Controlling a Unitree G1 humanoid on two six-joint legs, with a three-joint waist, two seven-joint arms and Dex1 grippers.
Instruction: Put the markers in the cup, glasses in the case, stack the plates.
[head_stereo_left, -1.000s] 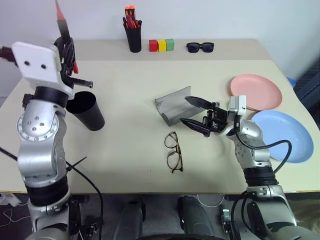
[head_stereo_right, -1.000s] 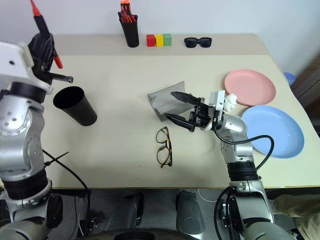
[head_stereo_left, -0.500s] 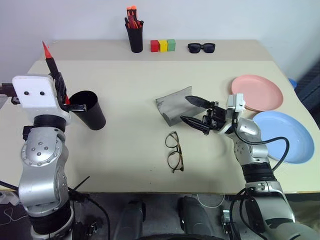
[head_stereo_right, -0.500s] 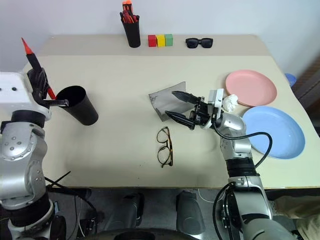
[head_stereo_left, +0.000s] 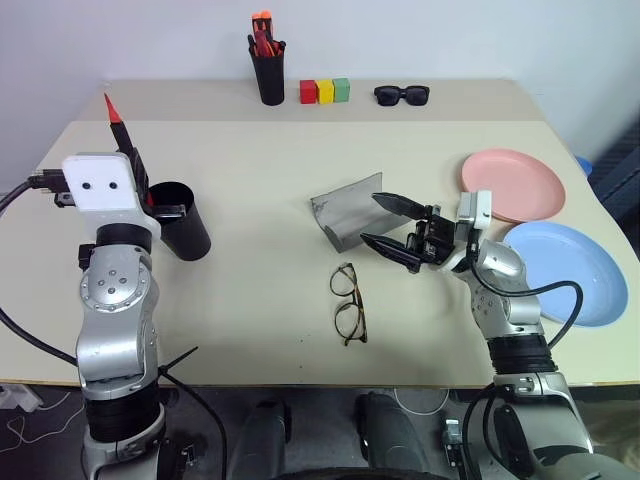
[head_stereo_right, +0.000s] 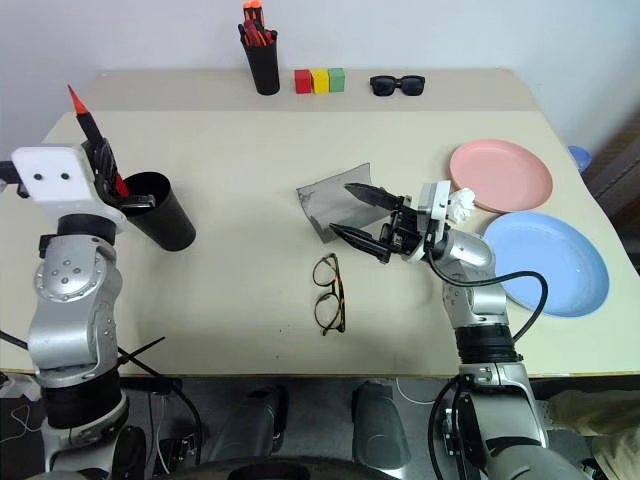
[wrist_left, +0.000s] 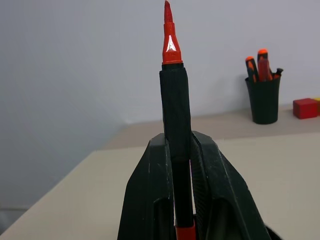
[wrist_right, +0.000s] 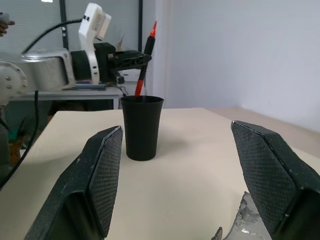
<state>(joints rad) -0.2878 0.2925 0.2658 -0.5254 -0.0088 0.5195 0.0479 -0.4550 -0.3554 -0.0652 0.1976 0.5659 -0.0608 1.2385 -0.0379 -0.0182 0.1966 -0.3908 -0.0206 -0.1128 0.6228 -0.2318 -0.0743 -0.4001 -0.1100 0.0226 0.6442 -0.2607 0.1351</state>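
Two plates at the right edge of the table (head_stereo_left: 250, 180) in the left eye view: pink plate (head_stereo_left: 512, 184) farther back, blue plate (head_stereo_left: 562, 272) nearer, just beside each other, not stacked. Near the middle, grey case (head_stereo_left: 347, 209) lying open, glasses (head_stereo_left: 348, 303) flat on the table just in front of it, apart from it. Right tool (head_stereo_left: 388, 229) hovering beside the case with fingers spread wide, gripping nothing. At the left, left tool (head_stereo_left: 135, 180) clenched on a marker (head_stereo_left: 119, 125) with its red tip pointing up, held right over the mouth of the black cup (head_stereo_left: 181, 220), lower end at or just inside the rim. Along the far edge, pen pot (head_stereo_left: 267, 70) with orange-capped pens, three coloured blocks (head_stereo_left: 324, 91) in red, yellow and green, and black sunglasses (head_stereo_left: 402, 95). Same layout in the right eye view. Left wrist view: two black fingers (wrist_left: 150, 200) pinched on the marker's black barrel, red tip above them, pen pot and a red block behind. Right wrist view: two broad fingers (wrist_right: 97, 185) standing well apart with nothing between, the cup upright beyond them and the marker held slanted above its rim by the other arm's tool. Second marker not made out.
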